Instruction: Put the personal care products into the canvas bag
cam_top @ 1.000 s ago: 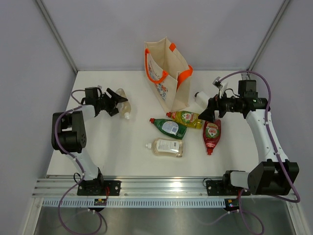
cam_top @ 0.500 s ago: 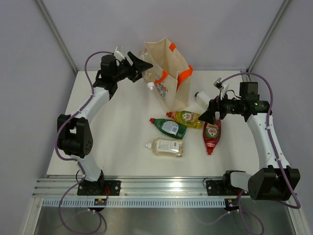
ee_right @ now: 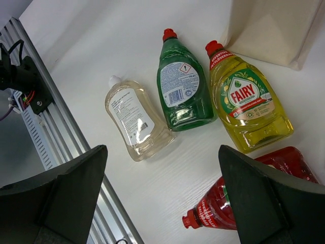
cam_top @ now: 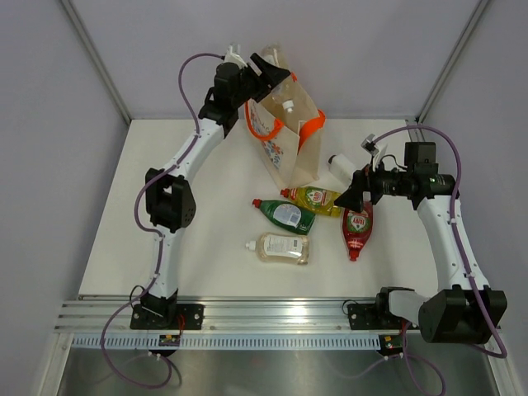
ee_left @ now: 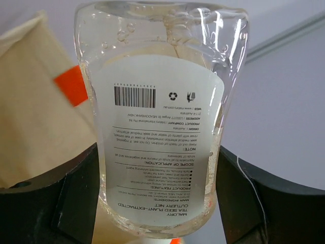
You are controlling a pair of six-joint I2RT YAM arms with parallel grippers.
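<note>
My left gripper (cam_top: 272, 76) is shut on a clear bottle (cam_top: 285, 102) with a white back label (ee_left: 162, 127). It holds the bottle cap-down over the open top of the canvas bag (cam_top: 285, 140), whose cream side shows in the left wrist view (ee_left: 35, 117). My right gripper (cam_top: 360, 195) is open and empty (ee_right: 162, 198), hovering above the red bottle (cam_top: 357, 228). The yellow (ee_right: 246, 104), green (ee_right: 183, 86), clear-beige (ee_right: 134, 119) and red (ee_right: 216, 211) bottles lie flat on the table in front of the bag. A white bottle (cam_top: 338, 163) lies by the bag's right side.
The metal rail (cam_top: 272, 318) runs along the table's near edge and shows in the right wrist view (ee_right: 30, 96). Grey walls close the back and sides. The bag stands upright at the back centre with its orange handles (cam_top: 311, 125) hanging.
My left arm has swung the clear bottle up from the left part of the table to over the bag's opening. My right gripper has barely moved.
</note>
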